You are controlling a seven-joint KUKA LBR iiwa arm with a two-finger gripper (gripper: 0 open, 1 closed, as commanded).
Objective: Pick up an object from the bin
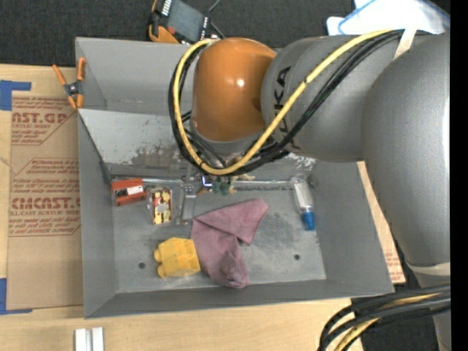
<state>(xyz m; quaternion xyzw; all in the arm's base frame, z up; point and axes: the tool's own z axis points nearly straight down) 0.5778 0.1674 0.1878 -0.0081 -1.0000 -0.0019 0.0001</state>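
though hanging low over the upper middle of the bin (95, 232), impossible to tell whether apart or together: gripper (196, 190) tucked beneath the orange cover (230, 86) and its loop of cables (178, 101). seemingly strewn loose across the flat floor, lying as fallen rather than arranged: purple cloth (227, 243) crumpled at lower centre, touching the yellow toy (177, 258) on its left. just below and left of the gripper, a small patterned block (159, 205); further left, an orange-red piece (126, 191); well off to the right, a white tube with a blue cap (303, 207). probably nearest to the patterned block and the cloth's upper edge, yet nothing seen held. reaching in from the right of the frame, bending steeply down, pointing almost straight at the floor.
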